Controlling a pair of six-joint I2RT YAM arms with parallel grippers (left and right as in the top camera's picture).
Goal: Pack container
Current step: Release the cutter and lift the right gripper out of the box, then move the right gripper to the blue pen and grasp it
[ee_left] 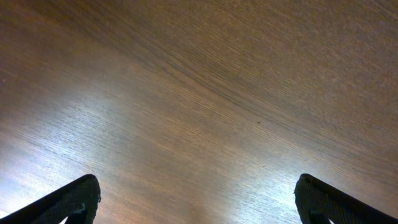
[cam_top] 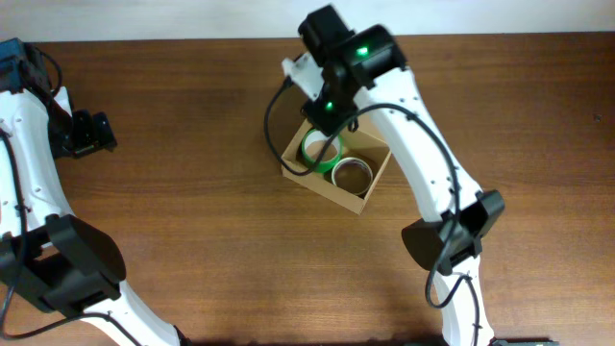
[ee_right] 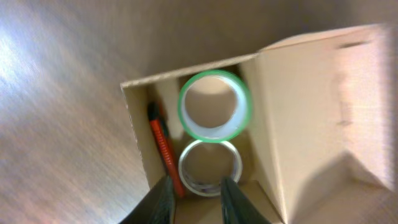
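Looking first at the table (cam_top: pixel 192 202), I see the container (cam_top: pixel 325 191) near its middle, a little toward the far edge, with the right arm (cam_top: pixel 432 163) reaching over it. The left arm (cam_top: pixel 29 163) is well apart at the other side. The left gripper (ee_left: pixel 199 208) hangs over bare wood with its fingers wide apart and holding nothing, so I expect no trouble from it. The risk is on the right side. The lid flap (ee_right: pixel 317 93) stands open just beside the wrist, and a sideways move could catch it and drag or tip the light box. The right gripper (ee_right: pixel 196 183) is above the open box with its fingers a little apart and empty, as far as I can tell. If I lower it carelessly, a finger may press on the box wall (ee_right: pixel 140 137) and crush it. Inside, the green tape roll (ee_right: pixel 214 107) and the white tape roll (ee_right: pixel 209 168) lie flat, touching each other, and a push could tilt one up so that the lid does not close. The red pen (ee_right: pixel 163 146) lies along the wall, and a finger could pinch it.
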